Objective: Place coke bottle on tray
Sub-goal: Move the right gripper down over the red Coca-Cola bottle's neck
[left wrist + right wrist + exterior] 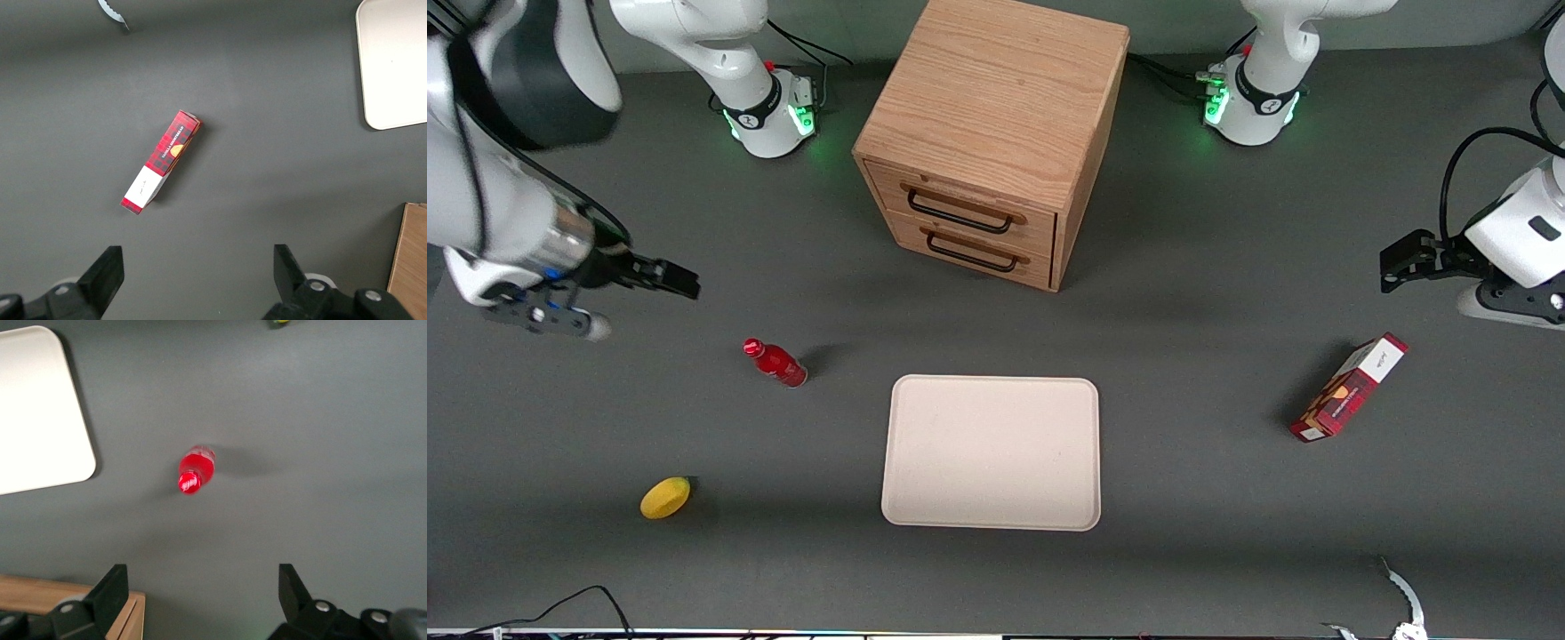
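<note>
**Approach to the coke bottle: state of scene**

Grey matte table [1227, 533], evenly lit, carrying all items listed; the tray serves as landmark.

Front view.
- Tray [991, 516]: cream, rounded corners, low rim, nothing on it.
- Coke bottle [777, 363]: red, standing on the table near the tray's corner toward the working arm's end, a little farther from the camera than that corner; apart from the tray.
- Gripper [671, 277]: raised above the table, farther from the tray than the bottle is, well apart from both.
- Wooden drawer cabinet [987, 142]: farther from the camera than the tray.
- Lemon [665, 497]: toward the working arm's end, well apart from the tray.
- Red-and-white box [1349, 388]: toward the parked arm's end.

Left wrist view.
- Box [161, 162] lying flat; tray corner [393, 67] visible.

Right wrist view.
- Bottle [195, 469] seen cap-up, upright; tray edge [40, 407] near it. Fingers [110, 590] spread wide, holding nothing.

Handling note (judgement): centre the fingers over the cap, descend straight, and close on the body below the narrow neck, since a small upright bottle is likely to tip if nudged off-centre. Lift above the rim before crossing onto the tray.
</note>
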Motion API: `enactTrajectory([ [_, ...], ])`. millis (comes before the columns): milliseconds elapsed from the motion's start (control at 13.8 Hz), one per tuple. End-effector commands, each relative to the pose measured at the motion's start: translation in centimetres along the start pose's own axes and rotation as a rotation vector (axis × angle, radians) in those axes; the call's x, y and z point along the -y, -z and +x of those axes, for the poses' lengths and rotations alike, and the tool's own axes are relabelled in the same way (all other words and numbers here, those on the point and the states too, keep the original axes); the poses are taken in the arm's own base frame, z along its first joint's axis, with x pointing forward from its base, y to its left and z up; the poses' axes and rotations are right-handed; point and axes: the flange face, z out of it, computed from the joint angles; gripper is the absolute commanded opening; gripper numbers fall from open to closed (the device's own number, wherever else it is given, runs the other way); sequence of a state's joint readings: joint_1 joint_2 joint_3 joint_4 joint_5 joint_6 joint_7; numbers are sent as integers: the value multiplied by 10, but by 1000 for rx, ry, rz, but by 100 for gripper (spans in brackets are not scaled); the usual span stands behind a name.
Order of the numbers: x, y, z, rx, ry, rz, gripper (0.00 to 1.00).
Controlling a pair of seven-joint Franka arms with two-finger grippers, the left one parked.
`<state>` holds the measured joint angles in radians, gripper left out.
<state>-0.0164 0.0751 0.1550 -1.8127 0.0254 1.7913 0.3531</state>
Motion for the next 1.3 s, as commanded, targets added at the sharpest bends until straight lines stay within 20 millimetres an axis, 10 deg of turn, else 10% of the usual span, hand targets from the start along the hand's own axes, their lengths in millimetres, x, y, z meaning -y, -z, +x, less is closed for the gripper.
enactTrajectory([
  [0, 6, -65, -9, -22, -22, 25, 100],
  [434, 18, -139, -10, -105, -6, 4, 100],
  [940, 20, -161, 3, -148, 14, -1, 93],
  [1229, 20, -166, 4, -149, 24, -12, 49],
])
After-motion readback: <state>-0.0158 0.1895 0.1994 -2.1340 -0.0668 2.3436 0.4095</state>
